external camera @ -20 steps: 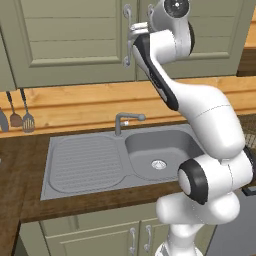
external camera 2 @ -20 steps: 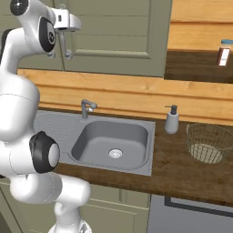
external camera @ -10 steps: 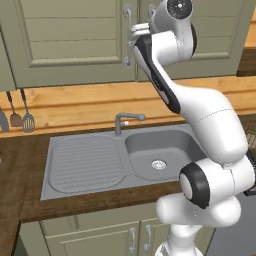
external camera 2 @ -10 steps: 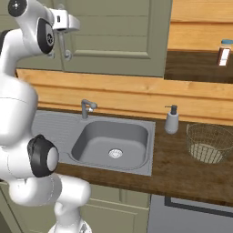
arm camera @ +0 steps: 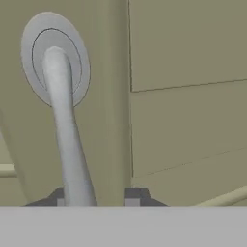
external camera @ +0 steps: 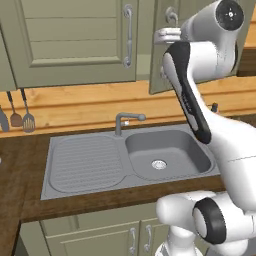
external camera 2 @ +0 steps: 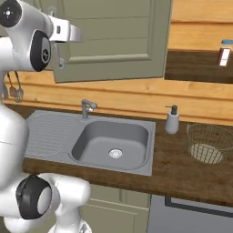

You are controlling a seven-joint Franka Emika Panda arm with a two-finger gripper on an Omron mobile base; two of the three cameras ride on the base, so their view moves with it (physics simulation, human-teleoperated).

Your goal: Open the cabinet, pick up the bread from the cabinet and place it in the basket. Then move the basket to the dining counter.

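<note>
The robot's two-finger pincer is open around the curved silver bar handle of the sage-green wall cabinet door, now part-open; rigid, smooth metal, probably best gripped mid-bar.

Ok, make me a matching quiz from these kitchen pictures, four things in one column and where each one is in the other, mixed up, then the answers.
Things:
1. basket
2. soap bottle
3. tap
4. gripper

Places:
A. behind the sink, at the wall
B. around the cabinet door handle
C. on the worktop, right of the soap bottle
D. on the worktop, between the sink and the basket

Pairs: 1-C, 2-D, 3-A, 4-B
</note>
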